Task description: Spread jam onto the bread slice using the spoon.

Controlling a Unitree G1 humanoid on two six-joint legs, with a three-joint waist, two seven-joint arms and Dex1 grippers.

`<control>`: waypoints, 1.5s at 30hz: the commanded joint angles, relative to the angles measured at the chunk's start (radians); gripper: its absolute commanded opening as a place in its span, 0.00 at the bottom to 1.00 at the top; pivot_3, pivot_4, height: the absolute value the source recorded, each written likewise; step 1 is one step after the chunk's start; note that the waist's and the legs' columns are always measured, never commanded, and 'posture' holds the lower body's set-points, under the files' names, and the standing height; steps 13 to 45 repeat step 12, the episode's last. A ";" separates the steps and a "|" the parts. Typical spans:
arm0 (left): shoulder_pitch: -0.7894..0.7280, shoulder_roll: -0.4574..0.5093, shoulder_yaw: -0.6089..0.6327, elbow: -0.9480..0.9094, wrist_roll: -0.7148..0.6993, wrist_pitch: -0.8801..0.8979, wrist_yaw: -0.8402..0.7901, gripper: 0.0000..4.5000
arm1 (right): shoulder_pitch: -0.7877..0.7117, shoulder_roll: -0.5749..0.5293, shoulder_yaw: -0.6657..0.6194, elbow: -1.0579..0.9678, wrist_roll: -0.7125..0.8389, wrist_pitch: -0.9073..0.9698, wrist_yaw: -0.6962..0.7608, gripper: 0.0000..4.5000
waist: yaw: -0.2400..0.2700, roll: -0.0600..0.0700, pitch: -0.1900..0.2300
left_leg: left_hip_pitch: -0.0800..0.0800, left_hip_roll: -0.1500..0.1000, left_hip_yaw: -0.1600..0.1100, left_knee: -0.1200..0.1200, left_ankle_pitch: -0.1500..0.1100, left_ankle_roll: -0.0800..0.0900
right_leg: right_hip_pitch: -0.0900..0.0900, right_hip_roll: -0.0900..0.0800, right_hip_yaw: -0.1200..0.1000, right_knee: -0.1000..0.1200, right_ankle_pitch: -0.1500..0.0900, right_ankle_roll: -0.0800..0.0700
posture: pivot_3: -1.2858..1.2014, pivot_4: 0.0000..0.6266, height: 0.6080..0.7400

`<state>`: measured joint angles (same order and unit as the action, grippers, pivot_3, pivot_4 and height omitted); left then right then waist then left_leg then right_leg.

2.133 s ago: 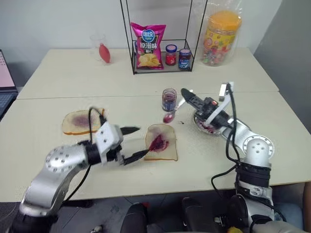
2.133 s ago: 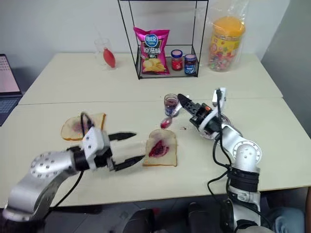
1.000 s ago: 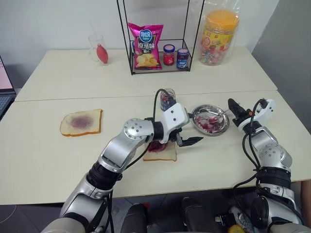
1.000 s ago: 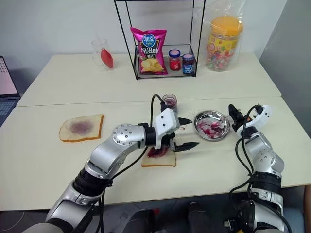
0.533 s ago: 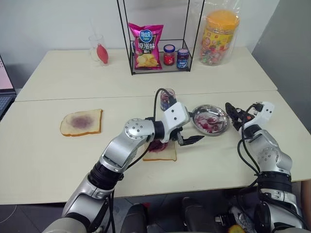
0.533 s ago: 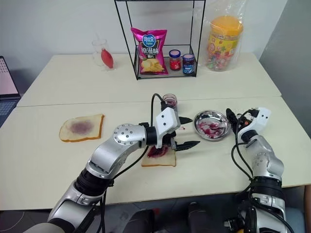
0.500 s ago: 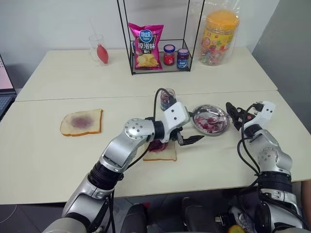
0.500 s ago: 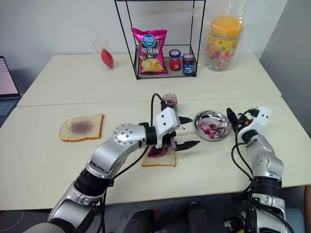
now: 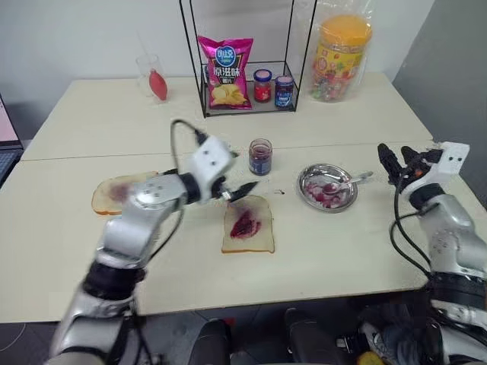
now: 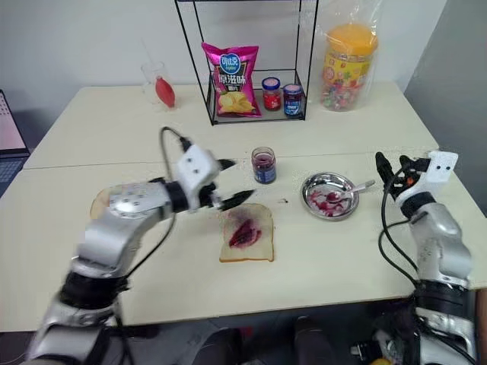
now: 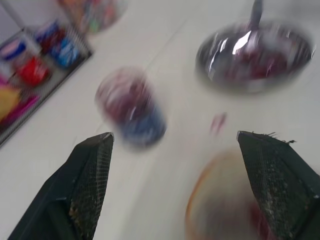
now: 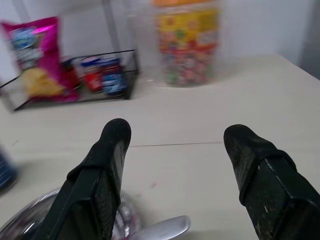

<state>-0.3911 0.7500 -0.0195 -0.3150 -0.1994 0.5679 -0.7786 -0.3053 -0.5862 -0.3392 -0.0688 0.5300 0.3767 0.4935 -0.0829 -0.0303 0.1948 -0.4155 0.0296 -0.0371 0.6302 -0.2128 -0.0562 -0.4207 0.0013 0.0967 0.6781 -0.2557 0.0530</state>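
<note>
**Lead:** On the near table, your bread slice (image 9: 248, 225) lies flat with a patch of jam (image 9: 245, 226) only in its middle; the corners and edges look bare; I'd judge the spreading unfinished.

**Operator:** And the spoon?

**Lead:** Your spoon (image 9: 344, 182) rests in the steel dish (image 9: 309, 178), handle over the rim toward your right gripper (image 9: 401, 160); those fingers are spread and pinching nothing, off to the right of the dish; your left gripper (image 9: 237, 188) hangs spread too, empty, just left of the slice's far edge.

**Operator:** So, how?

**Lead:** Take the handle near its free end with the right; come in low and level; the rim may tip the spoon if you nudge it; then drag the bowl's back outward from the patch; steady the slice's left edge with the left, since I expect it to slide; the jar (image 9: 260, 157) stands close behind, so keep your strokes short.
</note>
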 commanded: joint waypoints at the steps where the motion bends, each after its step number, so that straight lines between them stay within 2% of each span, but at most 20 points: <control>1: 0.148 0.109 0.196 -0.028 -0.060 -0.079 -0.107 0.92 | 0.119 -0.149 -0.015 -0.177 0.049 0.006 0.237 0.73 | 0.003 0.000 0.000 | 0.000 0.000 0.000 0.000 0.000 0.000 | 0.000 0.000 -0.001 0.000 -0.001 0.000 | 0.52 0.24 1.00; 6: 0.320 0.145 0.308 -0.076 -0.119 -0.095 -0.179 0.92 | 0.264 -0.310 -0.034 -0.269 0.082 0.028 0.473 0.73 | 0.020 0.000 0.000 | 0.001 -0.001 0.001 0.006 0.000 0.000 | 0.003 -0.002 0.000 0.000 -0.004 0.004 | 0.52 0.24 1.00; 12: 0.406 0.154 0.373 -0.090 -0.168 -0.139 -0.240 0.92 | 0.360 -0.424 -0.053 -0.314 0.116 0.064 0.622 0.73 | 0.027 -0.001 0.000 | 0.004 -0.001 0.001 0.007 0.000 0.000 | 0.007 -0.002 0.000 -0.001 -0.006 0.000 | 0.52 0.24 1.00; 45: 0.406 0.154 0.373 -0.090 -0.168 -0.139 -0.240 0.92 | 0.360 -0.424 -0.053 -0.314 0.116 0.064 0.622 0.73 | 0.027 -0.001 0.000 | 0.004 -0.001 0.001 0.007 0.000 0.000 | 0.007 -0.002 0.000 -0.001 -0.006 0.000 | 0.52 0.24 1.00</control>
